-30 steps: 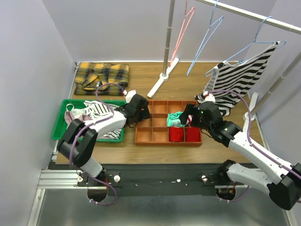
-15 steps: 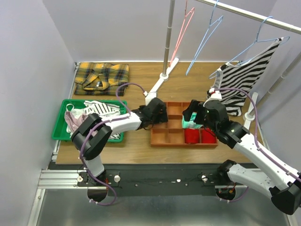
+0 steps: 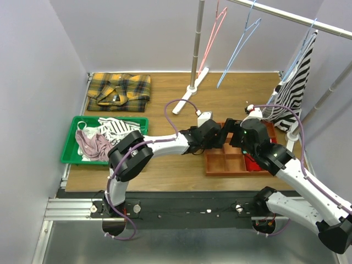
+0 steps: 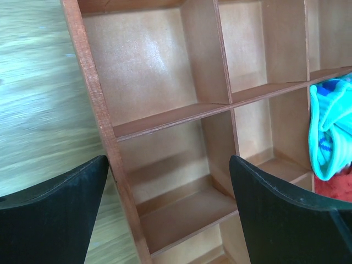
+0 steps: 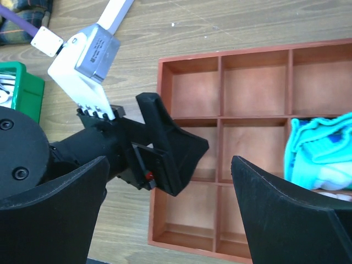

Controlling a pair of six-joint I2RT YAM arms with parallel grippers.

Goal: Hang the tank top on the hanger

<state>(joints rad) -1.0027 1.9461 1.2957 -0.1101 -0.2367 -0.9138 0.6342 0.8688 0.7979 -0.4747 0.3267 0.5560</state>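
**Both hands at the divided box, tank top already on the right-hand blue hanger**

The striped tank top hangs on the blue hanger at the right, while a pink cloth lies in the green tray (image 3: 70,157) at the left of the bench. The hanger (image 3: 237,50) hangs with the top on it from the rail at the far side, well apart from the tray.

Neither hand is near either one. The left hand (image 4: 168,187) is spread wide and holds nothing, with its fingers straddling the left wall of the wooden divided box (image 4: 104,132). The right hand (image 5: 168,176) is just beside it over the same box, also wide and holding nothing.

The top looks light, thin and floppy, so it will likely sag and fold wherever it is not held. The hanger is thin and hangs free, so it would likely swing when nudged.
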